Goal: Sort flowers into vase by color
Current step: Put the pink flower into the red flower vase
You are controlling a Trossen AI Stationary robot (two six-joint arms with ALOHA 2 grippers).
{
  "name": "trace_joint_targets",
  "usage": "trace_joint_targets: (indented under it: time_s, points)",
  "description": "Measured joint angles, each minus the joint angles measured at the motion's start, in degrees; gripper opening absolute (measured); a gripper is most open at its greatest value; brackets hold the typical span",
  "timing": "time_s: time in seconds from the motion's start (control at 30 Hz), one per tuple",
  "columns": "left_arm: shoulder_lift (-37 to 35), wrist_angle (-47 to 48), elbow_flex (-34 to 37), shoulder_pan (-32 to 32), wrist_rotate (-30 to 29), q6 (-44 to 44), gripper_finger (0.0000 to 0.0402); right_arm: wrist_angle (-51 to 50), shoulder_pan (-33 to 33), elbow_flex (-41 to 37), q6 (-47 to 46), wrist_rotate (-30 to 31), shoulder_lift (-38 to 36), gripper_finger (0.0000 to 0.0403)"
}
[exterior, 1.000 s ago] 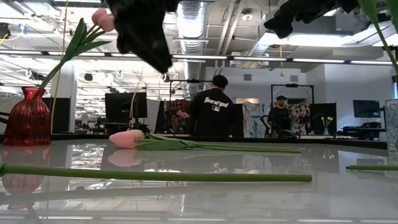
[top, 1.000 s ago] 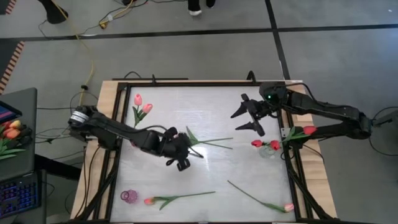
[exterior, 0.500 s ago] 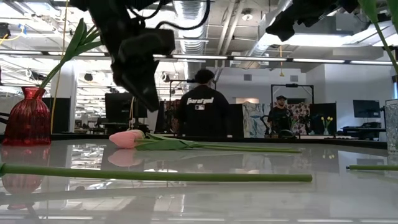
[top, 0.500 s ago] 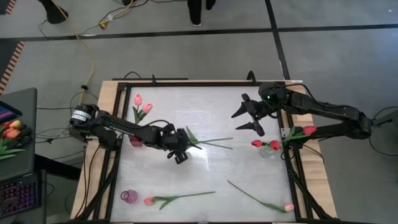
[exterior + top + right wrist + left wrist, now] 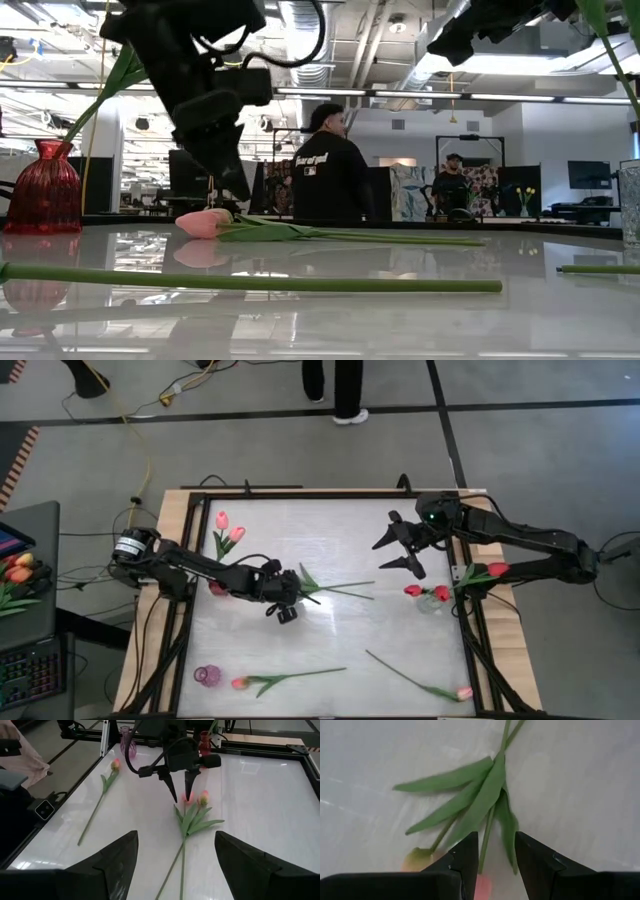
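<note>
Red vase [image 5: 218,587]: two pink tulips [image 5: 229,528]. Clear vase [image 5: 431,603]: red tulips [image 5: 428,592]. Purple vase [image 5: 207,675]: nothing visible inside. Left hand [image 5: 283,607] unclenched over two tulips [image 5: 192,815] mid-counter [image 5: 340,640]; right hand [image 5: 394,550] released, aloft

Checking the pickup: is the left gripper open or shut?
Open: left gripper fingers stand apart above the lying tulips.
</note>
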State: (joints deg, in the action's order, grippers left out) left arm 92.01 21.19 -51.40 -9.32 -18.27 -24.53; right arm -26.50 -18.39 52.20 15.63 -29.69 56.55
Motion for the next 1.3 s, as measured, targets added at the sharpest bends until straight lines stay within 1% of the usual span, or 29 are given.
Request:
trace_joint_targets:
  time_s: [0.47, 0.87, 0.97, 1.07, 1.23, 1.3]
  points:
    - [0.3, -6.6, 4.8, 0.2, -0.2, -0.7, 0.0116, 0.8, 0.0, 0.0, 1.4, 0.0, 0.0, 0.029]
    - [5.9, -7.9, 4.2, 1.1, 0.1, -0.2, 0.0116, 1.5, -0.1, 0.0, 1.0, 0.0, 0.0, 0.029]
    - [6.2, -8.1, 4.1, 1.3, 0.6, -0.2, 0.0113, 1.4, -0.1, 0.0, 0.9, 0.0, 0.0, 0.029]
    - [5.9, -7.8, 4.1, 1.2, 1.1, -0.2, 0.0091, 1.6, -0.2, 0.0, 0.9, 0.0, 0.0, 0.029]
    - [3.9, -6.1, 4.2, 1.3, 3.0, -0.3, 0.0019, 1.9, -0.5, 0.0, 0.7, 0.1, 0.0, 0.029]
    - [2.8, -2.9, 2.9, 1.2, 3.5, -0.6, 0.0007, 2.0, -0.8, 0.0, 0.7, 0.1, 0.0, 0.029]
